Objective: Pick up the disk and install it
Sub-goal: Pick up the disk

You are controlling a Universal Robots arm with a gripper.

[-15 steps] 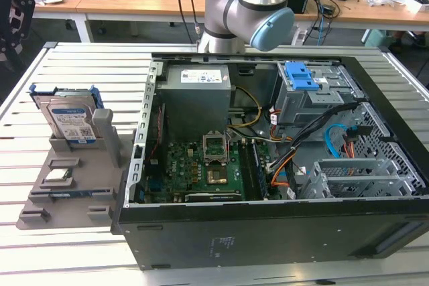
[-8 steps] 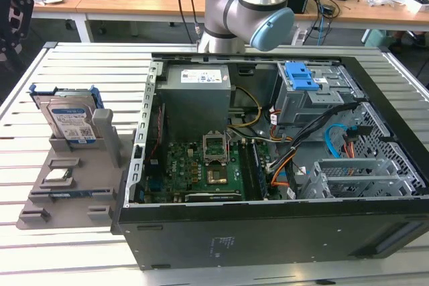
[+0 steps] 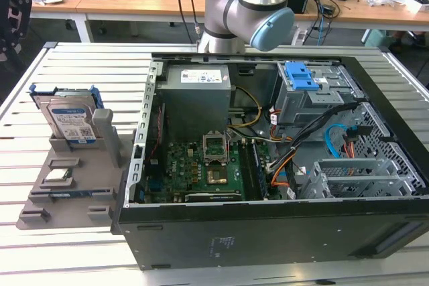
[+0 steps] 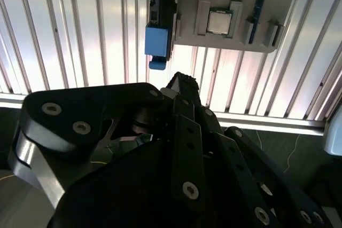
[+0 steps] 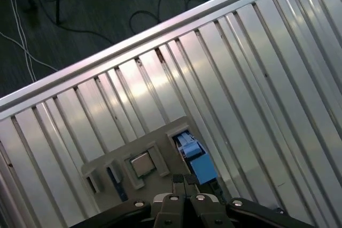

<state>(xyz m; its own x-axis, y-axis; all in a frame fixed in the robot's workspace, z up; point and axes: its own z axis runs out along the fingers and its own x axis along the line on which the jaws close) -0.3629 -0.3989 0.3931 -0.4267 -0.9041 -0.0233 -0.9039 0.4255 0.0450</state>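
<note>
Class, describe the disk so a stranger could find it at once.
To the exterior view's left of the open computer case lies a grey holder. The disk stands on edge at its far end: blue-framed, silver, with a white-and-blue label, unlike the small square processor chip lying flat.

The exterior view is being lit evenly from above; soft shadows are being cast inside the computer case (image 3: 268, 239). In both wrist views glare is being thrown off the slatted table (image 4: 123, 36) (image 5: 139, 86).

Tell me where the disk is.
The disk stands on edge in the grey holder at the exterior view's left, beside the open computer case.
</note>
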